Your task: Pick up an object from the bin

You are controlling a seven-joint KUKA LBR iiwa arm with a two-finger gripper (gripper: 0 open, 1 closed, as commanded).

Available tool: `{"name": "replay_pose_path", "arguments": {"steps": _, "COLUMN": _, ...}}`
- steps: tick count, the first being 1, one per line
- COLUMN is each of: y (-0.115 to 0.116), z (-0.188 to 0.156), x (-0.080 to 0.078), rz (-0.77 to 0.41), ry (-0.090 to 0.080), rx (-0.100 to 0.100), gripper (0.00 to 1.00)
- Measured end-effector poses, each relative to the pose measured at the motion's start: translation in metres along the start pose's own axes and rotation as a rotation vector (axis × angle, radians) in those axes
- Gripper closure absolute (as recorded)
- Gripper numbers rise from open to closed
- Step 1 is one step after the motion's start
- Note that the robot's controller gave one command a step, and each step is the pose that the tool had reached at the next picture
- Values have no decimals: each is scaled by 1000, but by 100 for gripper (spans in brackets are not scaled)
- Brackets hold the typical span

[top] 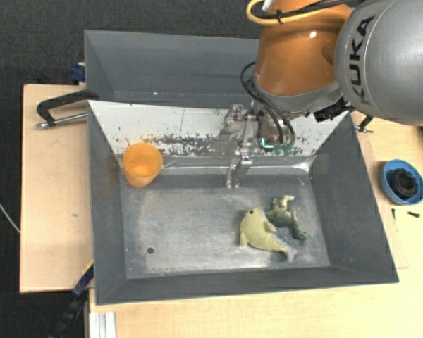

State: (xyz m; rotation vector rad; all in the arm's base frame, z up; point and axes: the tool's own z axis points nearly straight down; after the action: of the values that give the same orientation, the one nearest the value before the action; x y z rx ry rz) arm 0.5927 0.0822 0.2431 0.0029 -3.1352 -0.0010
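While the arm lettered "KUKA" (360,44) holds its gripper (237,166) by the bin's (190,224) back wall, open or shut unclear, a pale green seal toy (260,232) touches a darker green figure (287,217) near the front right corner.

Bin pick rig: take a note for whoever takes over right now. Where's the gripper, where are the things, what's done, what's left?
Gripper: low at the back wall of the bin, right of the middle. Whether it is open or shut cannot be told.
Things: an orange cup at the back left, by the wall. A pale green seal toy and a darker green toy animal touch each other at the front right.
Done: nothing picked; all three lie on the bin floor.
Left: the whole pick. The two toys look nearest to the gripper, so they are probably the easier choice.
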Motion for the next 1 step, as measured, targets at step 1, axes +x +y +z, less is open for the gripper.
{"name": "replay_pose_path", "arguments": {"steps": 1, "y": -58, "z": 70, "x": -3, "rz": -238, "ry": -2, "rx": 2, "gripper": 0}}
